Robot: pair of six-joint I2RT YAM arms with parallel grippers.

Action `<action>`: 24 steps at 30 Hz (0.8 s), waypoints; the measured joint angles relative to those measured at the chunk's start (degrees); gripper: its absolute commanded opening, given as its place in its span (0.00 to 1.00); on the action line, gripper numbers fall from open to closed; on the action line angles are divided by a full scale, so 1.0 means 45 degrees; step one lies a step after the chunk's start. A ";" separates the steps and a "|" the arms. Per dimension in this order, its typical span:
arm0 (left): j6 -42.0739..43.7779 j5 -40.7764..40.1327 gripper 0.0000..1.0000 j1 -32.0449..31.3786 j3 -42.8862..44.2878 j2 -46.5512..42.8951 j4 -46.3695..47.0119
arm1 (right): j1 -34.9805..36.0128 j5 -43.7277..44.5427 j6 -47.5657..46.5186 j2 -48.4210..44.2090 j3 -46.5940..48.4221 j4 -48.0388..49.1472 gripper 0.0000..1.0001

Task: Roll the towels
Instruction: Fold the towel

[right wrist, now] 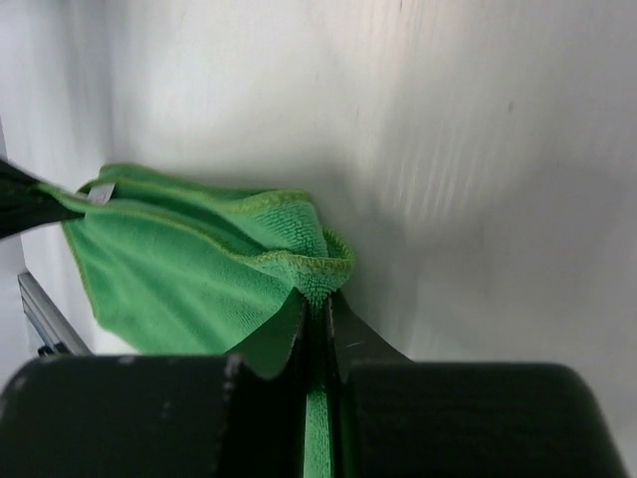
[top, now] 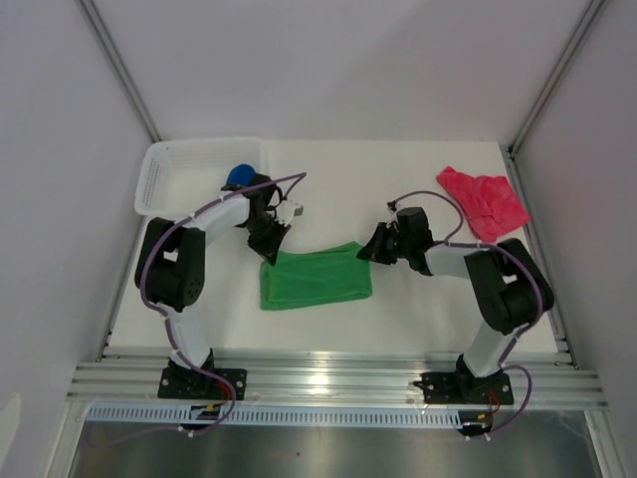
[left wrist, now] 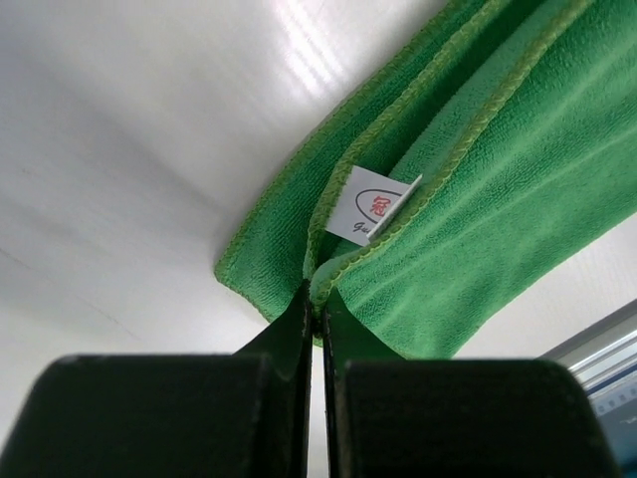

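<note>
Top external view: a white mesh basket (top: pixel 159 184) stands at the far left corner of the table (top: pixel 338 189), and the blue towel (top: pixel 239 176) sits as a round bundle at the basket's right end, partly behind the left arm. Just in front of it, the left gripper (top: pixel 271 249) reaches down to the far left corner of the green towel (top: pixel 317 279). This towel lies folded flat in the middle of the table, between the two arms. In the left wrist view the two fingers are pressed together with the towel's edge pinched between them, and a small white label (left wrist: pixel 373 206) sticks out of the fold near the tips. The right gripper (top: pixel 366 249) is at the far right corner of the same towel. In the right wrist view its fingers are closed narrow on that corner, and the cloth bunches up a little above them. The pink-red towel (top: pixel 483 202) lies crumpled at the far right of the table, well apart from the green one.
</note>
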 measured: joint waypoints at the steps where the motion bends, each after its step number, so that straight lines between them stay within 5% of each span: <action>1: 0.0010 0.0131 0.01 -0.0039 0.0112 0.0053 -0.0024 | 0.0000 0.0131 0.0000 -0.0510 -0.0355 -0.0024 0.01; 7: 0.0053 0.0889 0.01 -0.0636 0.0865 0.0617 0.0170 | -0.0160 0.0976 0.0019 -0.3463 -0.2059 -0.0738 0.09; 8: 0.0053 0.0957 0.01 -0.0743 0.1020 0.0767 0.0175 | -0.0223 0.1127 0.0034 -0.3832 -0.2259 -0.0884 0.15; 9: 0.0049 0.1005 0.01 -0.0840 0.1166 0.0908 0.0170 | -0.0257 0.1273 0.0068 -0.4158 -0.2453 -0.0996 0.32; 12: 0.0049 0.1107 0.03 -0.0996 0.1574 0.1224 0.0170 | -0.0301 0.1549 0.0141 -0.4600 -0.2832 -0.1214 0.46; 24: 0.0049 0.0986 0.05 -0.0986 0.2239 0.0821 -0.1175 | -0.0379 0.1506 0.0374 -0.3240 -0.2934 -0.0981 0.49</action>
